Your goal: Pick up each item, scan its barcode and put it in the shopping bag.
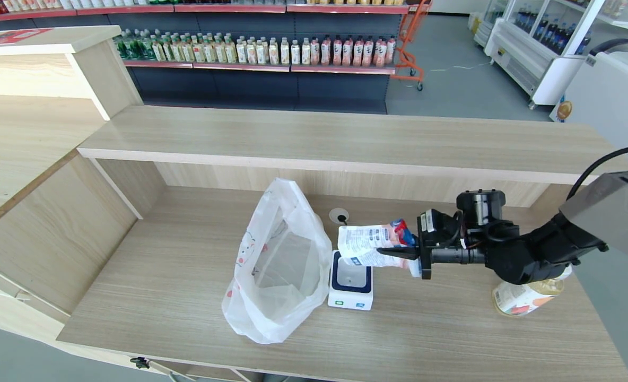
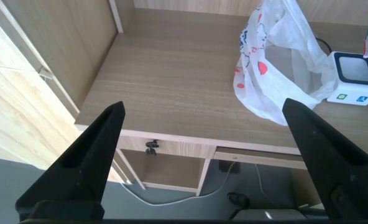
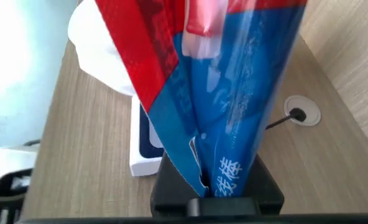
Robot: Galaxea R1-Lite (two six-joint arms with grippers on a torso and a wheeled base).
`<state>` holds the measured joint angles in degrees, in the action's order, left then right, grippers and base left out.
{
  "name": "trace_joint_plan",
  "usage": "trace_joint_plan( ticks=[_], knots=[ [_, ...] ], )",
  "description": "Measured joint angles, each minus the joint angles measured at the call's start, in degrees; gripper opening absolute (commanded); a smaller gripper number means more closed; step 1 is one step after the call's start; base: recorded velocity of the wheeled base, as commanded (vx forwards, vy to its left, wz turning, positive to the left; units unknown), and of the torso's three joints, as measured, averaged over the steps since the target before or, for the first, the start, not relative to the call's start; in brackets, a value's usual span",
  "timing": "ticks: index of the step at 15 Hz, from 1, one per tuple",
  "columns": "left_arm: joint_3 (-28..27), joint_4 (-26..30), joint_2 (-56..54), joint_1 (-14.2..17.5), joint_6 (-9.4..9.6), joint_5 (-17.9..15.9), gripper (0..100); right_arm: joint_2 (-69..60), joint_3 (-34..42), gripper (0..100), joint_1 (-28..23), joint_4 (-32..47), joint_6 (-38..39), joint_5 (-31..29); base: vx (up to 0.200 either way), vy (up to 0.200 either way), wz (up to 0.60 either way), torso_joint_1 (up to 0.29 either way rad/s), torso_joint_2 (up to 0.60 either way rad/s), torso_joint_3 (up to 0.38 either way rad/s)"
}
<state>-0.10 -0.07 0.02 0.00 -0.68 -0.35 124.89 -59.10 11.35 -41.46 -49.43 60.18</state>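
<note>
My right gripper [image 1: 399, 249] is shut on a snack packet [image 1: 369, 243], red and blue on one side and white with print on the other, and holds it just above the barcode scanner [image 1: 351, 280]. The packet [image 3: 234, 93] rises large from between the jaws in the right wrist view, with the scanner [image 3: 148, 146] below it. A white plastic shopping bag [image 1: 279, 270] stands open on the counter, touching the scanner's left side. My left gripper [image 2: 202, 134] is open, off the counter's front edge, with the bag [image 2: 283, 68] and the scanner [image 2: 356, 78] beyond it.
A bottle with a yellowish drink [image 1: 526, 294] stands on the counter under my right arm. A cable grommet [image 1: 339, 215] sits behind the scanner. A raised shelf [image 1: 346, 138] runs along the back and a side wall [image 1: 64, 228] closes the left.
</note>
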Motion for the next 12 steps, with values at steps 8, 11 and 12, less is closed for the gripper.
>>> trace_joint_plan(
  ticks=[8,11,12],
  knots=[
    [0.00,0.00,0.00,0.00,0.02,0.00,100,-28.95,14.90,0,-2.49,13.25,67.74,-20.29,0.000,0.000,0.00,0.000,0.00,0.000],
    [0.00,0.00,0.00,0.00,0.00,0.00,100,-35.71,18.07,0,-0.38,16.04,75.92,-21.52,0.000,0.000,0.00,0.000,0.00,0.000],
    [0.00,0.00,0.00,0.00,0.02,0.00,100,-37.08,18.99,0,-0.09,16.18,76.42,-21.63,0.000,0.000,0.00,0.000,0.00,0.000]
  ],
)
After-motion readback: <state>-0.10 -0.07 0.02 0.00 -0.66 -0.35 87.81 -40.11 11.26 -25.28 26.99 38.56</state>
